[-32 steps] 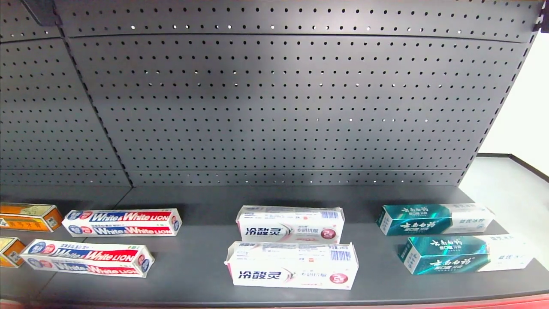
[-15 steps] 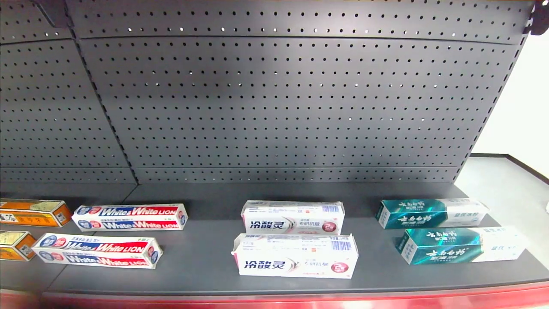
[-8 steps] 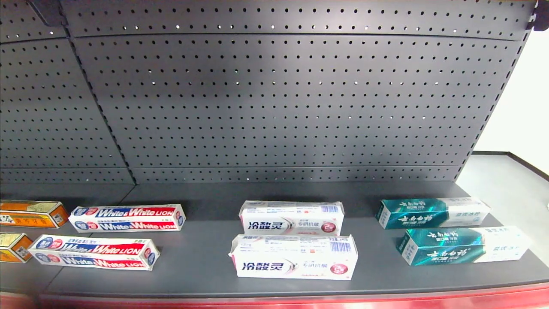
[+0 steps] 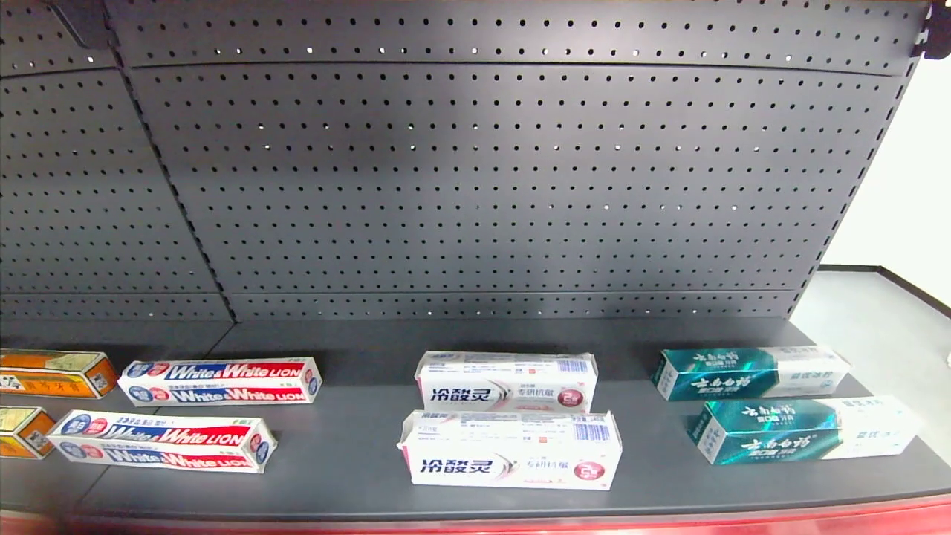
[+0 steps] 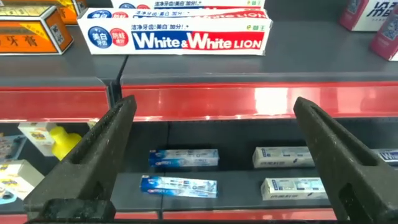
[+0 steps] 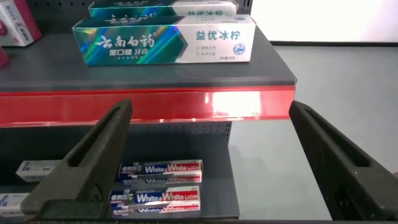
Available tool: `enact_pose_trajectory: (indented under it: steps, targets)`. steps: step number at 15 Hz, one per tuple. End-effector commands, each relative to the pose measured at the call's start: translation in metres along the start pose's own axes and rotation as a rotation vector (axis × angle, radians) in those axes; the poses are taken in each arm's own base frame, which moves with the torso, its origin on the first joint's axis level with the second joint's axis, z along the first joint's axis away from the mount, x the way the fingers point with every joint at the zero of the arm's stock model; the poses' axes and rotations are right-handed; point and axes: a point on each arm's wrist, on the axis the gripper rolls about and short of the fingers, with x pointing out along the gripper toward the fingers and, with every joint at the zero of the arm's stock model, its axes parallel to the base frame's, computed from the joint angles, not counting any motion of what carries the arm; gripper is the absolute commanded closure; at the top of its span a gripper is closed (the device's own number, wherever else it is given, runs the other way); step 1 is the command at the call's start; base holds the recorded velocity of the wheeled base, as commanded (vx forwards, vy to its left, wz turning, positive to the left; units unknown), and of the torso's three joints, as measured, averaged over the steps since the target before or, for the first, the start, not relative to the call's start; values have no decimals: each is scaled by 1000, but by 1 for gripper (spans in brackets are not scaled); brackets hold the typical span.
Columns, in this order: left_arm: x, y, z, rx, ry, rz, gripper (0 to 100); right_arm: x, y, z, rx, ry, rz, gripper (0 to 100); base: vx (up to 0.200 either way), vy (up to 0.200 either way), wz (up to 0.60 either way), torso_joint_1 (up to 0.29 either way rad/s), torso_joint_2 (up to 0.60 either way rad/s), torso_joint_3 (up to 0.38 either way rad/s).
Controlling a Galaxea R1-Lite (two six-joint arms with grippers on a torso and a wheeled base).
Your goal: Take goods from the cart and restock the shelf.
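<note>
1. Looks mid-restock to me. The dark grey metal shelf holds pairs of long cardboard cartons: red-white-blue toothpaste boxes at 9 o'clock, white toothpaste boxes in the centre, and teal toothpaste boxes at 3 o'clock.
2. The left hand and right hand are both spread and carrying nothing — next pickup not yet done.

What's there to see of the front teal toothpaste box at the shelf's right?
The front teal box is a long, narrow carton, cardboard by its look: glossy teal over most of its length, white toward its right end, printed on its faces. It lies flat on the dark grey shelf, long side along the shelf's front, ends closed, no dents visible. A second teal box lies behind it, apart. Only the shelf touches it.
</note>
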Motion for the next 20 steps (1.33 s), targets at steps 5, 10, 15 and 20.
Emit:
enact_pose_trajectory:
  steps: [5,10,15,20]
  targets:
    - [0,0,0,1,1,0,0,0,0,0,1,2,0,0,0,0,0,0,0,0]
    - [0,0,0,1,1,0,0,0,0,0,1,2,-1,0,0,0,0,0,0,0]
    - [0,0,0,4,1,-1,0,0,0,0,-1,1,-1,0,0,0,0,0,0,0]
    - [0,0,0,4,1,-1,0,0,0,0,-1,1,-1,0,0,0,0,0,0,0]
